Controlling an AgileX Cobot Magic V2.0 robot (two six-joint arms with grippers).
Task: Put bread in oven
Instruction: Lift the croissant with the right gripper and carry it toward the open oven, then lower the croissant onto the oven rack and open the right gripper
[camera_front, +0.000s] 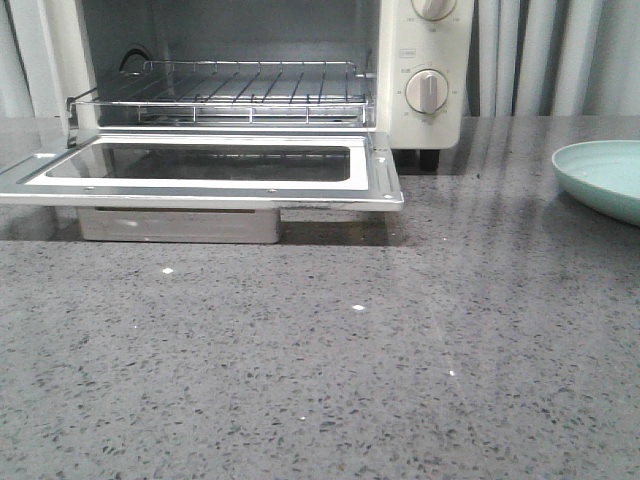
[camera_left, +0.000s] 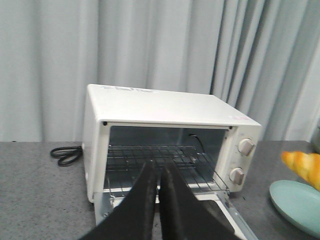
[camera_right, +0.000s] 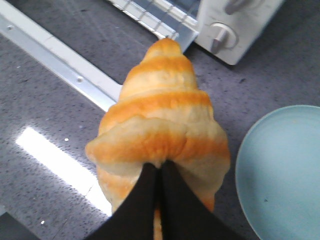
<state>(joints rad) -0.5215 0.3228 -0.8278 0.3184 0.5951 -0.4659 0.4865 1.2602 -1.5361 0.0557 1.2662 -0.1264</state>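
Note:
The cream-white oven (camera_front: 430, 90) stands at the back of the table with its glass door (camera_front: 200, 165) folded down flat and its wire rack (camera_front: 240, 95) bare. It also shows in the left wrist view (camera_left: 165, 107). My right gripper (camera_right: 160, 167) is shut on the golden-yellow ridged bread (camera_right: 162, 115) and holds it in the air above the table, between the oven door's corner and the plate. The bread's end shows in the left wrist view (camera_left: 302, 167). My left gripper (camera_left: 159, 167) is shut and empty, raised in front of the oven's opening. Neither gripper shows in the front view.
A pale green plate (camera_front: 605, 175) sits at the right of the table, to the right of the oven, and is bare; it also shows in the right wrist view (camera_right: 280, 170). A black power cord (camera_left: 65, 154) lies beside the oven. Grey curtains hang behind.

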